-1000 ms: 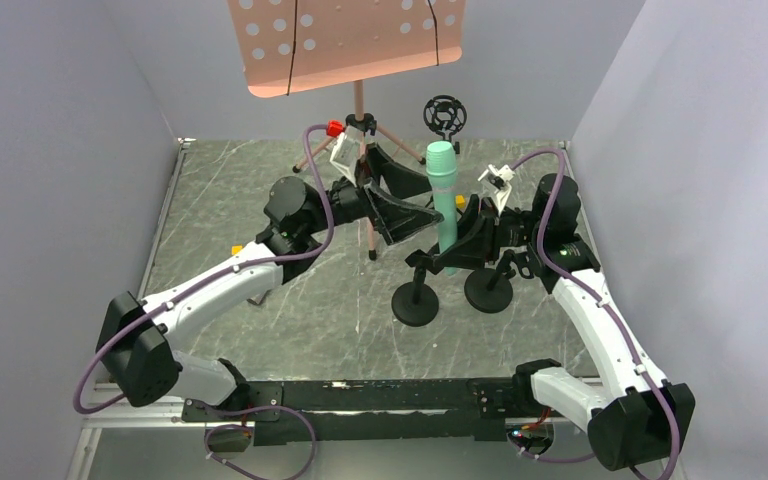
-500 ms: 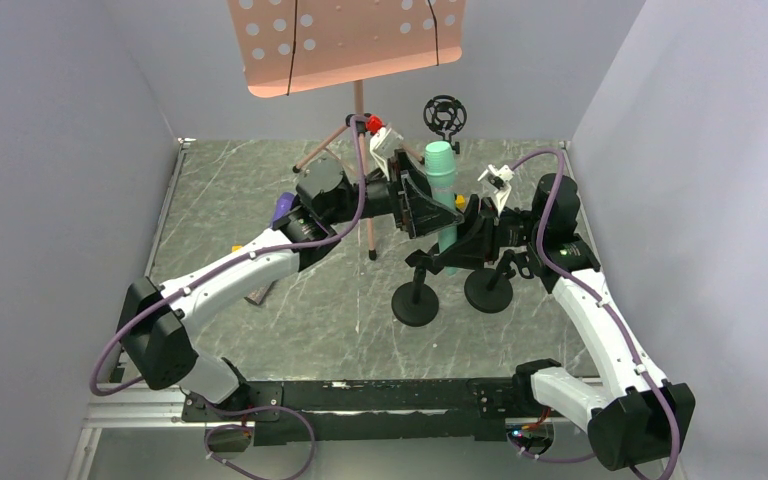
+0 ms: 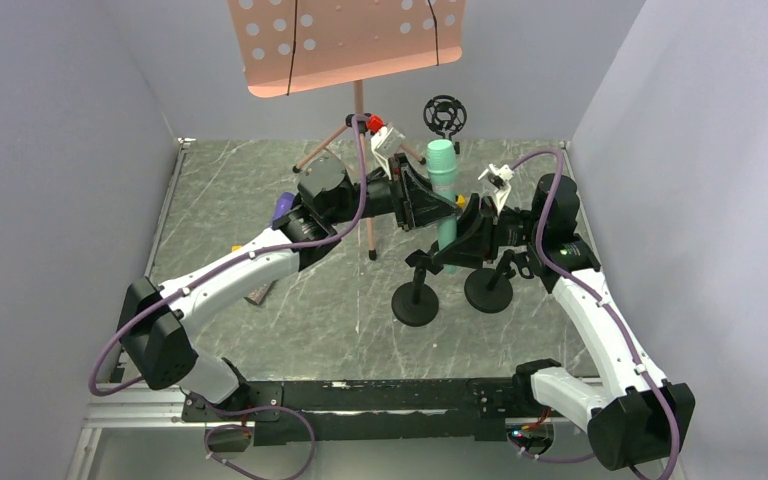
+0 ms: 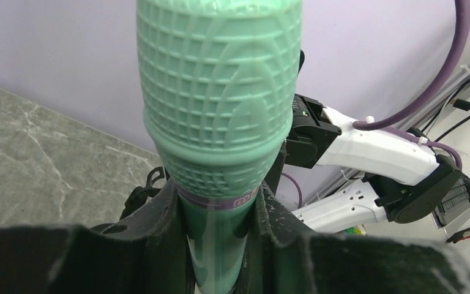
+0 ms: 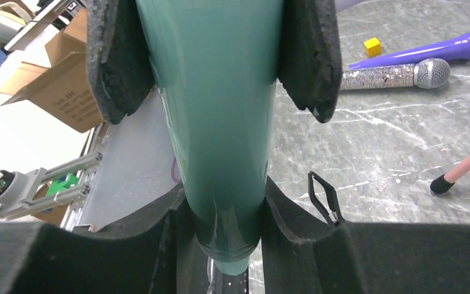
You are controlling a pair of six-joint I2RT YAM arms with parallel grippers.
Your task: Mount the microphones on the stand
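Left gripper (image 4: pixel 220 211) reaches in from the left and is clamped on the mint green microphone (image 3: pixel 441 170). In the left wrist view its two dark fingers press against either side of the slim neck just under the ribbed head, with no gap showing. Right gripper (image 5: pixel 214 61) comes from the right and grips the same microphone lower down. In the right wrist view its foam-faced pads (image 5: pixel 309 58) sit flush on both sides of the smooth green barrel. So both arms hold one microphone, the left above and the right below.

That microphone stands nearly upright, right of the table's middle, head at the far end. Its lower end hangs over the left of two black round-base stands (image 3: pixel 415 305), near the clip on that stand's post. Whether the tip is seated in the clip cannot be told, since the right gripper hides it from above.

On the marbled table (image 3: pixel 340 320), the purple microphone (image 5: pixel 428 52) and the glittery silver microphone (image 5: pixel 398 73) lie flat side by side, well apart from both grippers. A small yellow block (image 5: pixel 372 46) sits just beside them. At the far edge stand a pink music stand (image 3: pixel 345 40) and a black ring-shaped shock mount (image 3: pixel 445 113).
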